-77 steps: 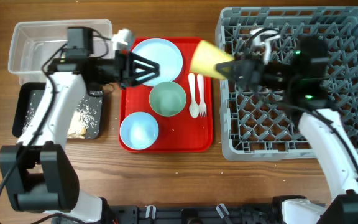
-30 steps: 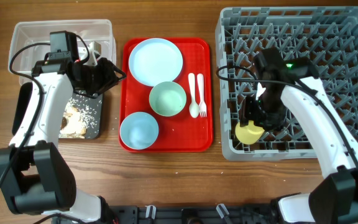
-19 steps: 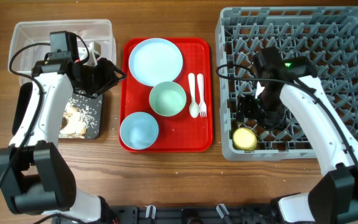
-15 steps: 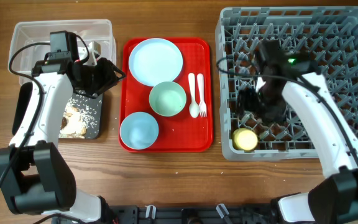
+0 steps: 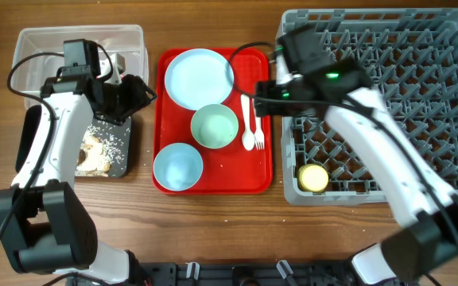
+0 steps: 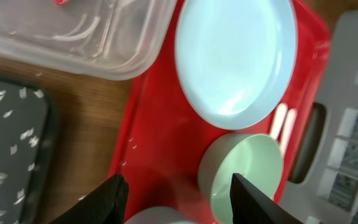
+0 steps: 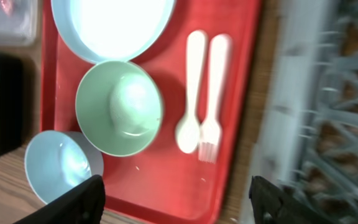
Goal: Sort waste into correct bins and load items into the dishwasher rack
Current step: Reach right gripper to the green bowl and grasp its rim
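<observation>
Wooden counter (image 5: 213, 218) in warm brown, grain running lengthwise, a few small dark flecks, soft even light, faint shadows, black mounting rail (image 5: 241, 275) along the near edge

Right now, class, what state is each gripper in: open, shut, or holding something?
Left gripper: open, holding nothing.
Right gripper: open wide, holding nothing.

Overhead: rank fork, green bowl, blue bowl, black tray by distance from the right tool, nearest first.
1. Fork: just below the right tool, on the right side of the red tray.
2. Green bowl: tray centre, lower left of the tool.
3. Blue bowl: tray's lower-left corner.
4. Black tray: off the red tray, far left.
</observation>
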